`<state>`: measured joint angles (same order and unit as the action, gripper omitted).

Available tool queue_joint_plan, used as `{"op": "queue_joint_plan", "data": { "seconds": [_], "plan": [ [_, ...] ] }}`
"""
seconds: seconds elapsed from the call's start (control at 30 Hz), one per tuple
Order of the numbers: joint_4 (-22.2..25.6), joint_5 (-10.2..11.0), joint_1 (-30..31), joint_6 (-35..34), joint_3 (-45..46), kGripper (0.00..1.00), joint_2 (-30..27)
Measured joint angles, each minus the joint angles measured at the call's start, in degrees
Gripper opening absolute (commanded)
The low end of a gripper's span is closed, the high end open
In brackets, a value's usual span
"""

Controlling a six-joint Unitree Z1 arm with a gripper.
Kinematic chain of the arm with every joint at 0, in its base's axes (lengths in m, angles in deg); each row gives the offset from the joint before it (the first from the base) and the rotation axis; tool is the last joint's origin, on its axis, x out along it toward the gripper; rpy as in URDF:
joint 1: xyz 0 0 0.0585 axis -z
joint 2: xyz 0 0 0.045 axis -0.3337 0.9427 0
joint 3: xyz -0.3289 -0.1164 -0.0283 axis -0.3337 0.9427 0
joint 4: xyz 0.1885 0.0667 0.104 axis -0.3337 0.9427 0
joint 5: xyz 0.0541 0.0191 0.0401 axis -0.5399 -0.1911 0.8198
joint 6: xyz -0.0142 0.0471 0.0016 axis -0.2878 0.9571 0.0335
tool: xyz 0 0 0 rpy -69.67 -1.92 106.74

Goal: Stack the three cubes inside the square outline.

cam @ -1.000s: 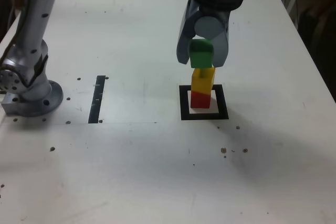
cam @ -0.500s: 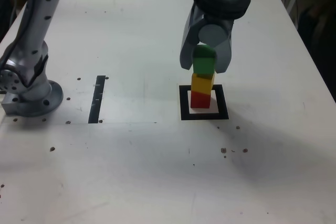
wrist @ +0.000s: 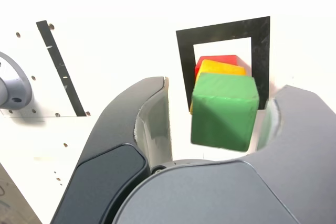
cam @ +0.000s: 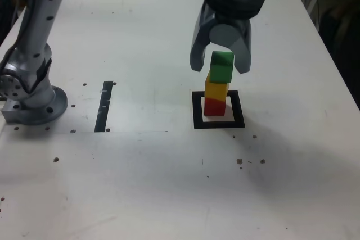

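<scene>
nearest your wrist camera, your claw (wrist: 220, 119) stands open around the green cube (wrist: 224, 111), with a gap on each side and nothing gripped; beneath the green cube is the yellow cube (cam: 216, 89), then the red cube (cam: 214, 107) at the bottom; in the exterior view you see this stack right of centre, within the square outline (cam: 219, 125) on the desk (cam: 140, 184); a black strip (cam: 104, 107) lies at centre left.
</scene>
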<state>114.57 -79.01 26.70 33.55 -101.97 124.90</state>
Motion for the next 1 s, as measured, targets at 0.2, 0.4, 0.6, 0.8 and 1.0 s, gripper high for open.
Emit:
{"op": "queue_joint_plan", "data": {
  "seconds": [0.2,0.4,0.6,0.8,1.0],
  "plan": [
    [0.27,-0.03,1.15,0.09,0.95,0.99,-5.53],
    [0.27,-0.55,2.71,0.71,7.14,0.99,-14.20],
    [0.09,-0.97,2.15,-0.61,19.09,0.99,-22.89],
    [-5.14,-2.22,1.52,-1.84,31.05,0.99,-31.87],
    [-12.31,-3.06,0.71,-1.85,42.82,0.99,-33.49]
  ]
}}
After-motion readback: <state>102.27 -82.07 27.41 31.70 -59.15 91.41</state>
